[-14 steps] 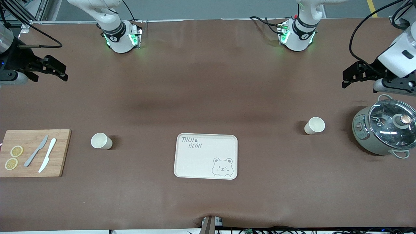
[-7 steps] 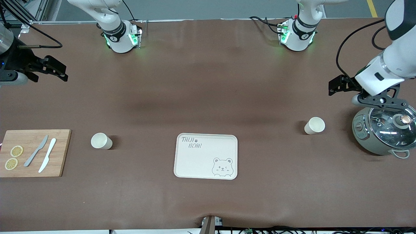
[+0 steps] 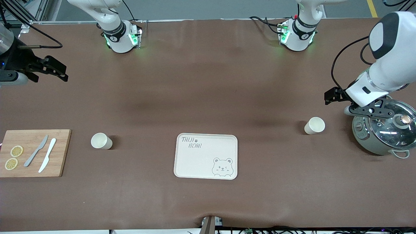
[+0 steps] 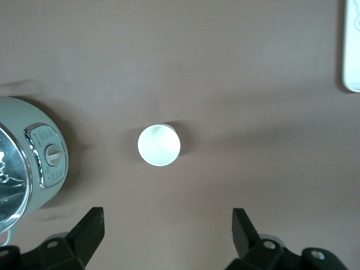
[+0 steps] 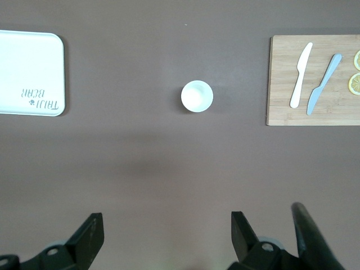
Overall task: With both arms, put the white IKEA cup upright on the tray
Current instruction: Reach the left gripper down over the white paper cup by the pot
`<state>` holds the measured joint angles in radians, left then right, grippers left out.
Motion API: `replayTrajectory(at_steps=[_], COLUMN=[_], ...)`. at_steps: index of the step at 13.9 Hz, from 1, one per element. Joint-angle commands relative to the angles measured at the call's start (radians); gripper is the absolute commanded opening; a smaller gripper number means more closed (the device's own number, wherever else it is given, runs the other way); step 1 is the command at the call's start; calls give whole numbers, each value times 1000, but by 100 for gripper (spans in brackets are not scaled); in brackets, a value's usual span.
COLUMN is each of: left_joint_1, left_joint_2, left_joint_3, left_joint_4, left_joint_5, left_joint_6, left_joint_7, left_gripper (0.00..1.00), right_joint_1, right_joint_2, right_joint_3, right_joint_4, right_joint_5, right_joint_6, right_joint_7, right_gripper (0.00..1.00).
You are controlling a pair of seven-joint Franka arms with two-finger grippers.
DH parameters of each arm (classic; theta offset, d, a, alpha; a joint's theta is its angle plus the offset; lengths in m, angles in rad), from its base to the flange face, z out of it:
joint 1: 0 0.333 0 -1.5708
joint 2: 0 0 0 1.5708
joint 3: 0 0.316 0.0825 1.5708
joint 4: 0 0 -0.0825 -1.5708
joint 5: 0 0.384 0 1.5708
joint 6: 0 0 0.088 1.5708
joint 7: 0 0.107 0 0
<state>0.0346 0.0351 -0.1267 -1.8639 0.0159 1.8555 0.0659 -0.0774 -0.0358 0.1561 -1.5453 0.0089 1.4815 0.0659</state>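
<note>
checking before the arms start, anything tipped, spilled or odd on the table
Nothing stands out. Both white cups stand upright on the table, apart from the tray, which lies flat and bare. The knives and lemon slices sit on the cutting board; the pot has its lid on.

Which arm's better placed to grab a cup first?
Probably left. The left gripper is open and still high, but coming down towards the cup beside the pot, which sits centred in its wrist view. The right gripper, open too, waits farther from the cup near the cutting board.
</note>
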Motion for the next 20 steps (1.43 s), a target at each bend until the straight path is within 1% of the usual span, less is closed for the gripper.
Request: replayTrajectory(at_steps=[1, 5, 8, 12, 17, 20], left_joint_1=[15, 16, 16, 22, 10, 8], left_joint_2=[-50, -67, -69, -57, 11, 72], left_joint_3=[-11, -11, -11, -11, -13, -19], left_joint_4=[-110, -256, -345, -440, -443, -439], left_joint_5=[24, 22, 21, 18, 18, 18], left_joint_6=[85, 247, 362, 520, 597, 663], left_joint_7=[12, 12, 11, 9, -1, -11], left_gripper=[100, 100, 100, 100, 100, 100], right_joint_1=[8, 8, 10, 10, 10, 10], right_joint_2=[8, 8, 8, 8, 10, 10], right_joint_3=[0, 0, 0, 0, 0, 0], right_joint_4=[11, 10, 10, 10, 10, 10], right_joint_5=[-21, -21, -21, -21, -23, -23], right_joint_6=[0, -1, -1, 0, 0, 0], right_joint_7=[0, 0, 2, 3, 5, 5], right_gripper=[100, 100, 100, 100, 100, 100])
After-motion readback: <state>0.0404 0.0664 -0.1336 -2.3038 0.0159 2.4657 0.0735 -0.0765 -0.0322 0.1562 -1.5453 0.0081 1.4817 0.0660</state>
